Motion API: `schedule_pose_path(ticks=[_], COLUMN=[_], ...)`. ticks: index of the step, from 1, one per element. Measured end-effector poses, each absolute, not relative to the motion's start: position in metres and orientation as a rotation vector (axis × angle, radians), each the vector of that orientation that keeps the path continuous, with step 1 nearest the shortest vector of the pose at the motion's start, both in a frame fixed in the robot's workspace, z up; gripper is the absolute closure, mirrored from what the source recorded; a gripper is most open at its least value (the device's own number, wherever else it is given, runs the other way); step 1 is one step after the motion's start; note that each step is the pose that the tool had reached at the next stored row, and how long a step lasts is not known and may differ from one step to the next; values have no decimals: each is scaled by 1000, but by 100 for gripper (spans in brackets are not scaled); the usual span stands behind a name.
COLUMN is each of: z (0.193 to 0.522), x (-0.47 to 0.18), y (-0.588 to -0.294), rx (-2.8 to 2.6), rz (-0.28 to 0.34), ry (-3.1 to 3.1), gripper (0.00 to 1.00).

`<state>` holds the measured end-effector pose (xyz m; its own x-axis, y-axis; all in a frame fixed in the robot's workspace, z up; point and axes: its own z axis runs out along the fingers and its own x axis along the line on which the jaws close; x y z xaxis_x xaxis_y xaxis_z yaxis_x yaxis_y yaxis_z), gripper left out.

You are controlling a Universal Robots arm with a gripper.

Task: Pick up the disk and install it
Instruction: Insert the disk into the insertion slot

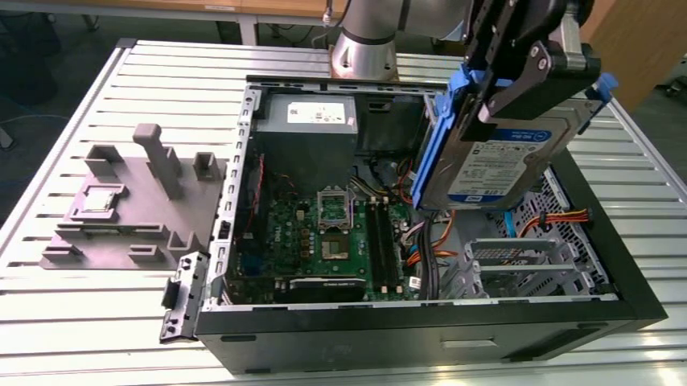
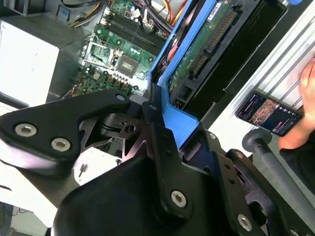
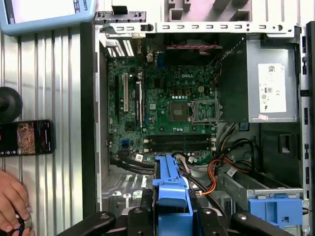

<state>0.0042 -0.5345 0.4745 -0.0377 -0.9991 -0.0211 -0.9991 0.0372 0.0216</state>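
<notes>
Disk: off the bench, hung on edge and tilted over the open case, at about two o'clock of the case in the exterior view, touching nothing below. Gripped at its upper end by the pincer, jaws closed on the blue carrier rather than on the metal body; same clamp seen in both wrist views.

Judged stiff and dense: metal shell, likely hefty for its size, no sag along the hanging length. Probably shock-shy, so best kept from knocks against sheet metal. Label face smooth and likely slippery. Underside bare, with green board and connector exposed in the second wrist view; poor places to press. Best taken by the carrier's rails or end, as now. Plastic frame likely a little springy, so a firm hold, not a crushing one.

Just under the disk, at four o'clock of the case, a grey drive cage, with orange cables beside it. Farther in, the motherboard across the case floor. Between ten and eleven o'clock, the power supply. Beyond the case wall, at nine o'clock, a grey fixture on the slatted bench. Out on the bench in the first wrist view, a phone and a hand near it.
</notes>
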Motion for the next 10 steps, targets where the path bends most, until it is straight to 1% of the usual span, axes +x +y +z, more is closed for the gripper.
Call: schedule_pose_path(ticks=[5, 10], z=[473, 471], x=[11, 15], y=[-537, -548], rx=[-2179, -2179], rz=[48, 48], ry=[2262, 2262], gripper=[63, 63])
